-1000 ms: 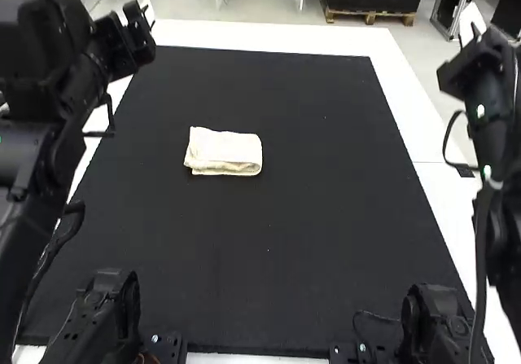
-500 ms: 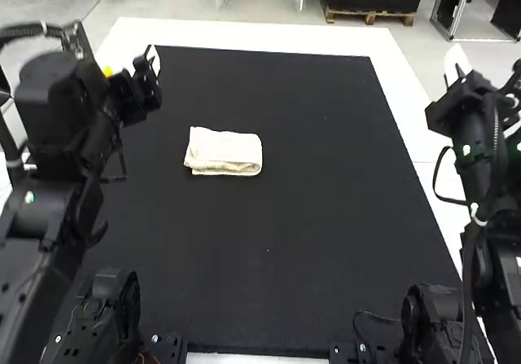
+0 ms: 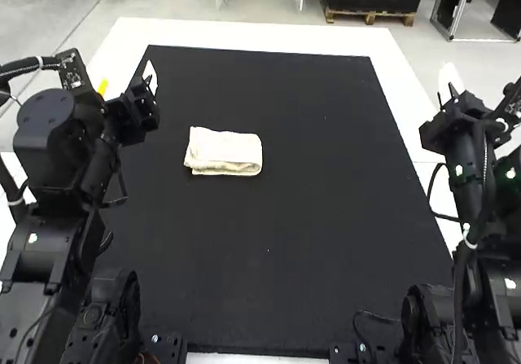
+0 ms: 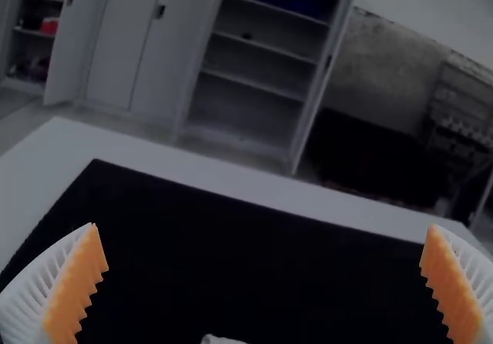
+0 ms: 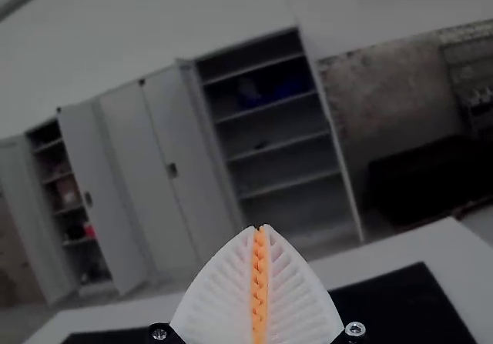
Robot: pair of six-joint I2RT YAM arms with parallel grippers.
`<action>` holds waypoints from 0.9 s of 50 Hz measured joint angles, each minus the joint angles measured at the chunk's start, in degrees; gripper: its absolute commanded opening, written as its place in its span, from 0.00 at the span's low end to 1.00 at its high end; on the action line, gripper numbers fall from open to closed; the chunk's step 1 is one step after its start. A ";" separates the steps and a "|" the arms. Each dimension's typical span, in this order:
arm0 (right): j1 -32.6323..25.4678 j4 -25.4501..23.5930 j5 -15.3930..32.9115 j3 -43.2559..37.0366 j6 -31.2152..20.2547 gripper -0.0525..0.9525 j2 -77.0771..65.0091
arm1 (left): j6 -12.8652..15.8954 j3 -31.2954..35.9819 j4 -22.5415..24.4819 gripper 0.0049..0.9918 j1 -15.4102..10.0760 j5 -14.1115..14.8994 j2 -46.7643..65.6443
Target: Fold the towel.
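Fingers (image 4: 75,286) on the left arm (image 3: 61,189) are spread wide and empty; the right arm's fingers (image 5: 293,302) meet, gripping nothing. The towel (image 3: 224,151) lies folded into a small, flat bundle, unmoved. Beneath the towel is a dark mat (image 3: 269,242) on the white counter (image 3: 244,34). Well apart on either side of the towel, both arms have drawn back and come down a little, so the folding looks finished.

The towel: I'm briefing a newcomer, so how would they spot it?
On the white table lies a big black mat. Left of the mat's middle, toward its far side, rests the folded towel, a small cream rectangle against that black.
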 measured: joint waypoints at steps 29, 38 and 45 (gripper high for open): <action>0.70 2.64 -3.87 -2.32 -0.22 0.03 0.02 | 6.51 -4.74 8.22 0.96 0.00 0.37 -1.95; 1.14 6.82 -5.40 -3.58 -1.29 0.03 0.02 | 8.09 -5.29 12.46 0.97 0.00 1.36 -1.95; 1.14 10.84 -5.81 -6.34 -2.16 0.03 0.02 | 10.54 -7.19 16.02 0.97 0.00 1.49 -1.95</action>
